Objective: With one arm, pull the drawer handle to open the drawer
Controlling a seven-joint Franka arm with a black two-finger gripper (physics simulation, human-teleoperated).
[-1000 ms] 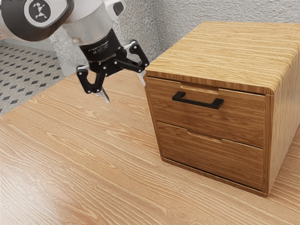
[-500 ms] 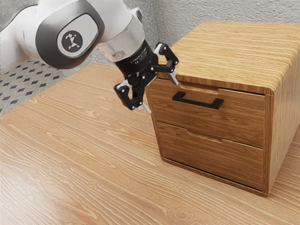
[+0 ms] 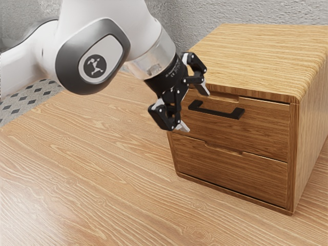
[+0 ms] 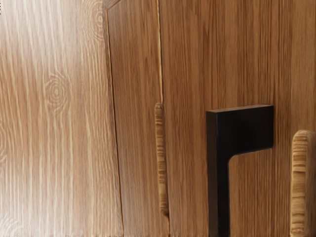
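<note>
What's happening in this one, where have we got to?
A single Franka arm is going for the top drawer of a wooden cabinet that stands on the table. Its gripper is open and sits at the end of the black handle nearer the exterior view's left, one finger above the bar's level and one below it, not closed on it. The drawer looks shut, with its front flush with the cabinet, so the pull has not begun.
</note>
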